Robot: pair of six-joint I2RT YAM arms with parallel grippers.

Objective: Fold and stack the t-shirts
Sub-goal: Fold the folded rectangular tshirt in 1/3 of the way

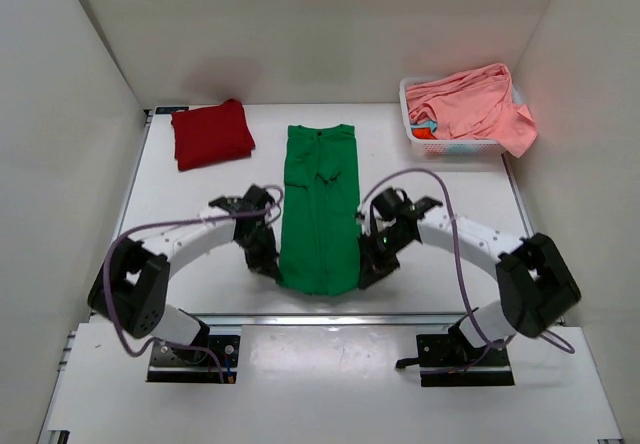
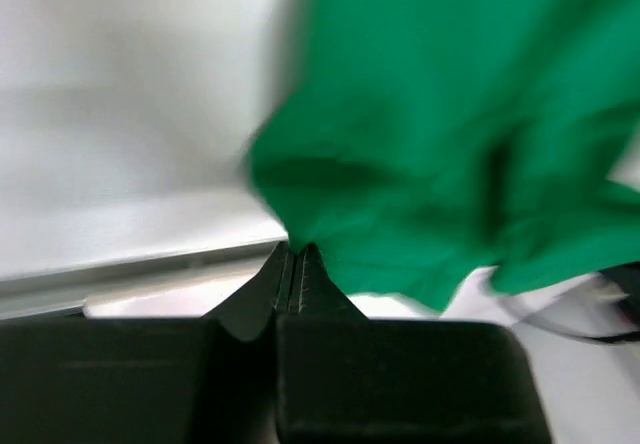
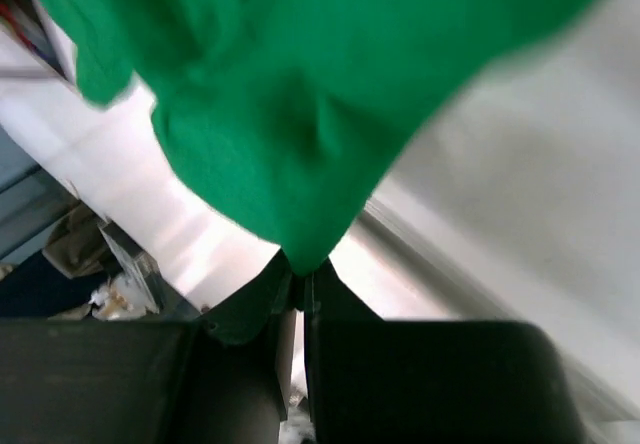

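Observation:
The bright green t-shirt (image 1: 320,209) lies as a long narrow strip down the middle of the table, sleeves folded in. My left gripper (image 1: 268,264) is shut on its near left corner (image 2: 300,234). My right gripper (image 1: 372,267) is shut on its near right corner (image 3: 305,249). Both corners look lifted a little off the table. The dark red t-shirt (image 1: 211,133) lies folded at the back left. The salmon pink t-shirt (image 1: 472,106) is heaped in the basket, spilling over its right side.
The white lattice basket (image 1: 452,145) stands at the back right with a bit of blue and red cloth inside. White walls enclose the table on three sides. The table's metal front edge (image 1: 330,316) runs just behind the arm bases.

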